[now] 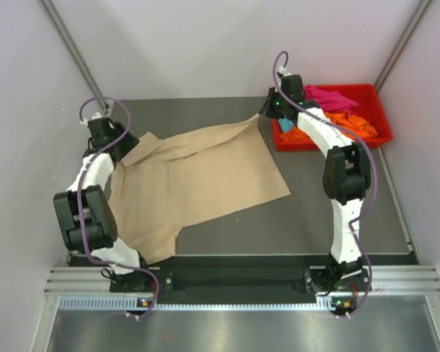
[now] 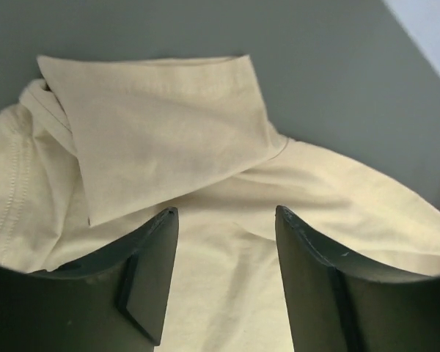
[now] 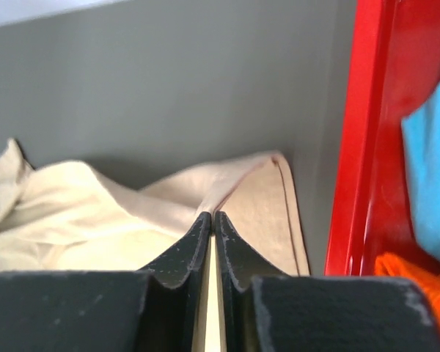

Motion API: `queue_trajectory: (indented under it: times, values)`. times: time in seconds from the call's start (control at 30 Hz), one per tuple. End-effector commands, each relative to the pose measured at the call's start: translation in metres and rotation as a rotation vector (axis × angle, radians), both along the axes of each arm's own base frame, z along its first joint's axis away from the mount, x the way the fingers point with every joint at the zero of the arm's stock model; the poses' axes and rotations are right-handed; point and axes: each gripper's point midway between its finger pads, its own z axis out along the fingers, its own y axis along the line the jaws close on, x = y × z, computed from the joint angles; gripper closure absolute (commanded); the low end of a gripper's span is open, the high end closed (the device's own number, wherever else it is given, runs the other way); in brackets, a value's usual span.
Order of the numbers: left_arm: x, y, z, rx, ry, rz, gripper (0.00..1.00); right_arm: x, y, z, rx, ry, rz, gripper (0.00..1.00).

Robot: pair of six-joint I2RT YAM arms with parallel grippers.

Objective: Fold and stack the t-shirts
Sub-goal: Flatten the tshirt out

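Observation:
A beige t-shirt (image 1: 198, 176) lies partly spread on the grey table, with one sleeve folded over at the left (image 2: 169, 132). My left gripper (image 1: 125, 147) hangs open just above that sleeve end, its jaws (image 2: 226, 210) wide apart with nothing between them. At the shirt's far right corner my right gripper (image 1: 268, 114) is shut on the cloth, beside the tray; the hem (image 3: 264, 198) is pinched between the fingers (image 3: 213, 215). The magenta t-shirt (image 1: 330, 97), orange t-shirt (image 1: 352, 121) and teal t-shirt (image 1: 286, 126) lie crumpled in the tray.
The red plastic tray (image 1: 356, 87) stands at the back right, its wall (image 3: 367, 110) close to the right of my right gripper. White enclosure walls stand on both sides and behind. Bare grey table (image 1: 315, 220) shows in front of the tray.

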Motion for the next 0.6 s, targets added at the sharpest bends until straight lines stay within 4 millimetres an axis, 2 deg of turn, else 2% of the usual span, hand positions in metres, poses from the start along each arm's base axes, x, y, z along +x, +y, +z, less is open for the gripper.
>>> queue_trajectory:
  times: [0.0,0.03,0.07,0.13,0.17,0.27,0.37,0.4,0.47,0.57]
  values:
    - [0.009,-0.001,-0.01,-0.072,0.033,-0.034,0.39,-0.013,0.004,0.029,0.018,-0.051,0.023,0.92]
    - [0.01,0.006,-0.014,-0.057,0.042,-0.028,0.35,-0.015,0.004,0.026,0.004,-0.05,0.032,0.9]
    - [0.012,0.018,-0.022,-0.05,0.077,-0.004,0.35,-0.019,0.002,0.019,-0.006,-0.034,0.032,0.88]
    - [0.017,0.036,-0.031,0.042,0.097,-0.011,0.35,-0.023,0.002,0.018,-0.007,-0.029,0.045,0.85]
    - [0.022,0.047,-0.042,0.04,0.124,-0.003,0.36,-0.027,0.003,0.013,-0.007,-0.017,0.053,0.85]
    - [0.028,0.065,-0.058,0.008,0.157,-0.002,0.46,-0.032,0.005,0.01,-0.01,-0.016,0.069,0.85]
    - [0.035,0.072,-0.063,-0.008,0.162,0.02,0.51,-0.032,0.007,0.009,-0.009,-0.016,0.074,0.86]
    - [0.029,0.073,-0.068,-0.014,0.203,0.034,0.51,-0.033,0.007,0.006,-0.013,-0.008,0.076,0.86]
    - [0.02,0.082,-0.072,-0.002,0.265,0.099,0.47,-0.032,0.007,0.006,-0.013,-0.008,0.077,0.86]
    - [0.018,0.08,-0.078,0.006,0.26,0.087,0.43,-0.032,0.01,0.004,-0.002,-0.004,0.086,0.87]
